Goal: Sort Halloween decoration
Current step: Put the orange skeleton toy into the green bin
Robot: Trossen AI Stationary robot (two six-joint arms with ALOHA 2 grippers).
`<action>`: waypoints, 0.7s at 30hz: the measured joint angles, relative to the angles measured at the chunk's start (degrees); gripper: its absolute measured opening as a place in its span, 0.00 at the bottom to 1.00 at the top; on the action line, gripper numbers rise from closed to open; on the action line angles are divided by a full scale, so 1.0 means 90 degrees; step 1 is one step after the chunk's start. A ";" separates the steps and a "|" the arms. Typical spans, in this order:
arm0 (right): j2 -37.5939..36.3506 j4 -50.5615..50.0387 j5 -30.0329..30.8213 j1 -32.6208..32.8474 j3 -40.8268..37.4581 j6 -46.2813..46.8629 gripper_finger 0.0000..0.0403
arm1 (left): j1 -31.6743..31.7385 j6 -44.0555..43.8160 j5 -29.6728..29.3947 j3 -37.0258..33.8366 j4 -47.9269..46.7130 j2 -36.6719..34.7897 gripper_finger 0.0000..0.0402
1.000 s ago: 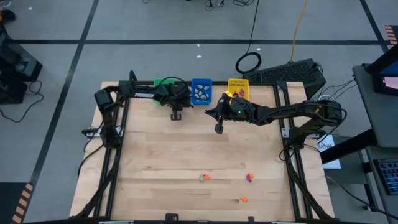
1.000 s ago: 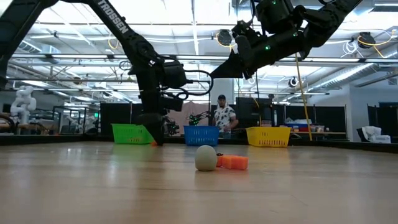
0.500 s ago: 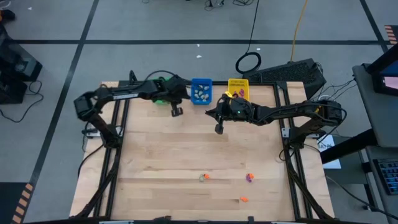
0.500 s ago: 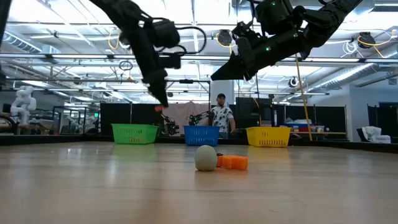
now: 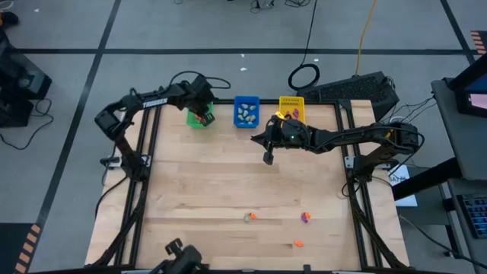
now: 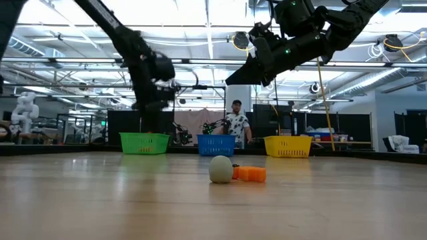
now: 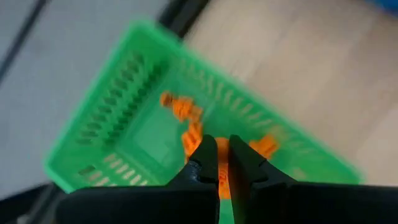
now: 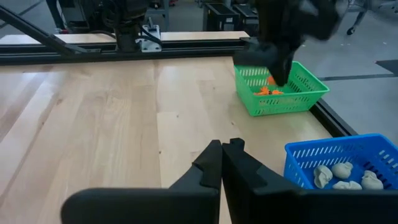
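- Left gripper (image 5: 202,116) hangs over the green bin (image 5: 195,122) at the upper left of the table (image 5: 228,190) in the high view; its fingers (image 7: 205,158) are nearly together, a sliver of orange between the tips in the left wrist view, and whether that is a held trinket or one lying in the bin I cannot tell
- Orange trinkets (image 7: 181,109) lie on the green bin's floor, left of centre in the left wrist view
- Right gripper (image 5: 268,157) hovers above bare wood just above the middle of the high view, below the blue bin (image 5: 246,113); its fingers (image 8: 211,163) are pressed together with nothing between them
- Pale trinkets (image 8: 339,176) fill the blue bin at the lower right of the right wrist view
- Yellow bin (image 5: 291,109) stands right of the blue one, with purple bits at its lower edge
- Loose on the table in the lower half of the high view: a pale ball (image 5: 247,218) touching an orange piece (image 6: 251,174), a purple-and-orange bit (image 5: 305,217) to their right, an orange bit (image 5: 298,243) lower still
- A person (image 6: 237,125) stands in the room behind the blue bin, centre of the low view
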 joint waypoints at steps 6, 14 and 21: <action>0.0000 -0.0037 -0.0002 0.0001 0.0000 -0.0014 0.00 | 0.0197 -0.0010 0.0001 -0.0013 -0.0021 0.0387 0.10; -0.0264 -0.0377 0.0002 0.0048 0.0000 0.0055 0.00 | -0.0068 -0.0062 0.0062 -0.0011 -0.0079 -0.0039 0.36; -0.1267 -0.2415 0.0593 0.0887 0.0005 0.0542 0.00 | -0.0901 -0.0511 0.0067 -0.0717 0.0770 -0.1062 0.26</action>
